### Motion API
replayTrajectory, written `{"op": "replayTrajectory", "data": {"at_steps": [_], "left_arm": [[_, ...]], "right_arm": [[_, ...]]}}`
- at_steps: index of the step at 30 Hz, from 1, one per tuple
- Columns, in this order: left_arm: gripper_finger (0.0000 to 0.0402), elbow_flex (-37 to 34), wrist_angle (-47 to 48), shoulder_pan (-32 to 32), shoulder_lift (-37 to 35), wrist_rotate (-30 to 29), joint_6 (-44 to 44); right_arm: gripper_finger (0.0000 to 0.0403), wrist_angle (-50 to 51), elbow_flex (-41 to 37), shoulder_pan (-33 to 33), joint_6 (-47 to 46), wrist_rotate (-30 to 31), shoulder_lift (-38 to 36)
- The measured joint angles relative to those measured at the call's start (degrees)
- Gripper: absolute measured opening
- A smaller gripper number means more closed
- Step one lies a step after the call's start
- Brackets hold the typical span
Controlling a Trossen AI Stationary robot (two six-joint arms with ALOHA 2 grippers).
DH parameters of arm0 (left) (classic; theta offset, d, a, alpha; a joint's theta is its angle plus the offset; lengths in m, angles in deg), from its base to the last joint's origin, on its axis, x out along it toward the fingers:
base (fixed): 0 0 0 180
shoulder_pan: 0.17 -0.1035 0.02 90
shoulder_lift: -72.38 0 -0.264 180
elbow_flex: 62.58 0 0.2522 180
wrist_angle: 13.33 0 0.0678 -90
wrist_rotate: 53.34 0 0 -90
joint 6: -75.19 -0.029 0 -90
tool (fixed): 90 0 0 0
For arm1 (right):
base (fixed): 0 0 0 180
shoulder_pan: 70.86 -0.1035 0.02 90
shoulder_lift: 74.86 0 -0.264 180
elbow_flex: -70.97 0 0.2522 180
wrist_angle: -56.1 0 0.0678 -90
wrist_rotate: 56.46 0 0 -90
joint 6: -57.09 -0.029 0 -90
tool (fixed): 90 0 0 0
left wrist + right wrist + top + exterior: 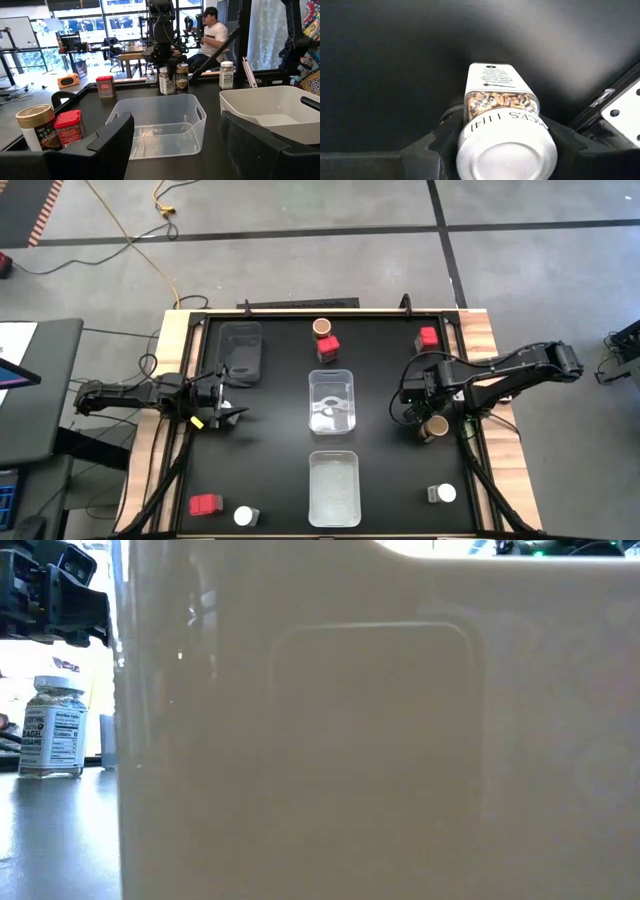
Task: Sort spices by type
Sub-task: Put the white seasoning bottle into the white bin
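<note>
My right gripper [505, 147] points down at the table's right side [418, 408], shut on a round white-lidded spice jar [502, 107]. A brown-topped jar [435, 427] stands right beside it. Other spices stand on their bases: a brown-topped jar [322, 329] and a red box [328, 347] at the far middle, a red box [428, 337] far right, a red box [205, 504] and a white-lidded jar [244, 516] near left, and a white-lidded jar [442, 494] near right. My left gripper [228, 408] waits open and level at the left. My right gripper pinches the jar's top end, at the white lid and the shoulder just below it [470, 127], between its two fingers. The fingers [432, 142] come from above, pointing down. The jar hangs upright below them; whether its base touches the table, I cannot tell.
A clear tub [350, 375] sits at the table's middle and a white one [355, 460] toward the near edge; its wall [380, 740] fills the low view. A dark grey tray [241, 352] lies far left. A person [212, 35] sits beyond the table.
</note>
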Motion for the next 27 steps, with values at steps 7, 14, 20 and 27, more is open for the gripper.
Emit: {"op": "replayTrajectory", "data": {"at_steps": [7, 14, 20, 27], "left_arm": [[0.0282, 0.0, 0.0, 0.0, 0.0, 0.0, 0.0], [0.0282, 0.0, 0.0, 0.0, 0.0, 0.0, 0.0], [0.0282, 0.0, 0.0, 0.0, 0.0, 0.0, 0.0], [0.0282, 0.0, 0.0, 0.0, 0.0, 0.0, 0.0]], "right_arm": [[0.0229, -1.6, 0.0, 0.1, 2.9, 0.0, 0.0], [0.0229, -2.5, 0.0, -0.2, 5.0, 0.3, 0.0], [0.0228, -2.2, 2.5, -0.7, 7.3, 0.6, 0.1], [0.0227, 2.2, 13.0, -3.2, 7.6, 2.2, 0.1]]}}
